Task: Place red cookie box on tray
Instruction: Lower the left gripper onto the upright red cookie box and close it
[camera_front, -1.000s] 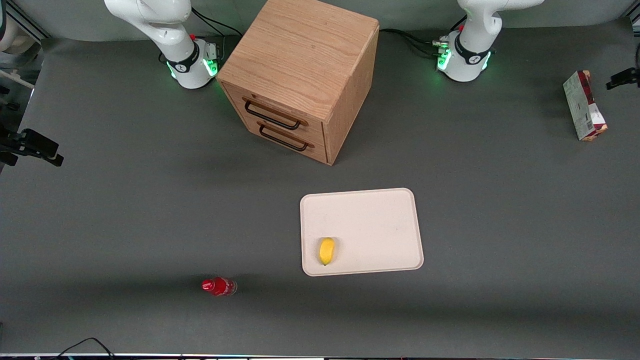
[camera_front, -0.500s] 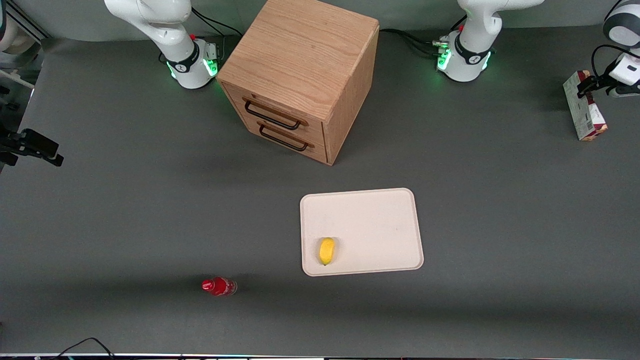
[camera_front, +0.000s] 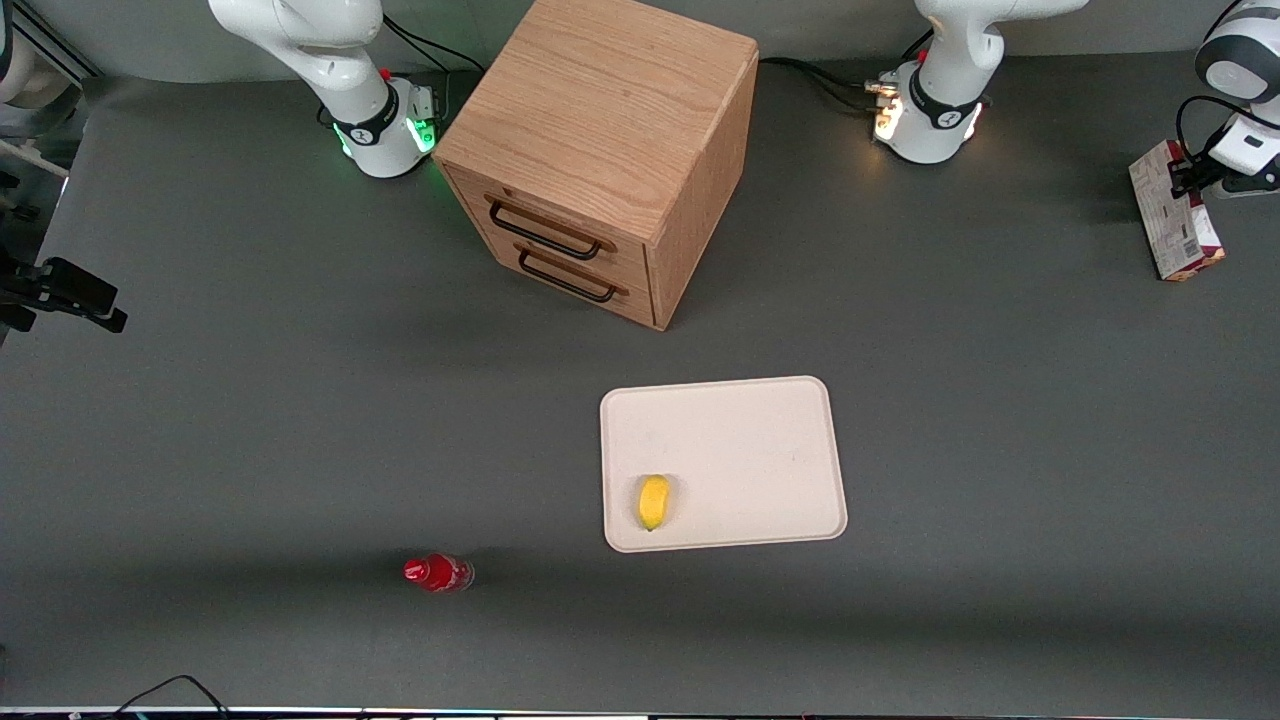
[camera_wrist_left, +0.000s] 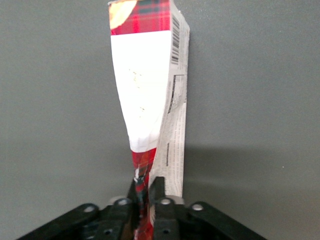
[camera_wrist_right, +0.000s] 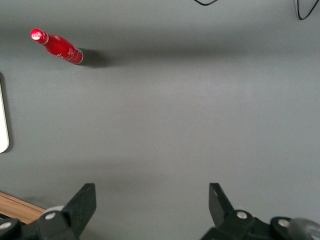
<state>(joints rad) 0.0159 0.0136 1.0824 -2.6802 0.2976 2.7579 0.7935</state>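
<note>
The red cookie box (camera_front: 1173, 215) lies at the working arm's end of the table, level with the cabinet's front. In the left wrist view the red cookie box (camera_wrist_left: 146, 95) shows a white and red tartan face and a grey printed side with a barcode. My gripper (camera_front: 1192, 172) sits at the box's end farther from the front camera. Its fingers (camera_wrist_left: 159, 192) are shut on the red cookie box, pinching its thin red edge, gripper (camera_wrist_left: 145, 189). The cream-white tray (camera_front: 745, 445) lies mid-table, nearer the front camera than the box, well apart from it.
A yellow fruit (camera_front: 653, 501) lies on the tray near its front corner. A wooden two-drawer cabinet (camera_front: 600, 150) stands between the arm bases. A small red bottle (camera_front: 437, 573) lies on the table toward the parked arm's end, near the front edge.
The working arm came in from the table's edge, and its gripper reached the box's end and closed on it. The box shifted slightly. The arm's base light went from green to amber.
</note>
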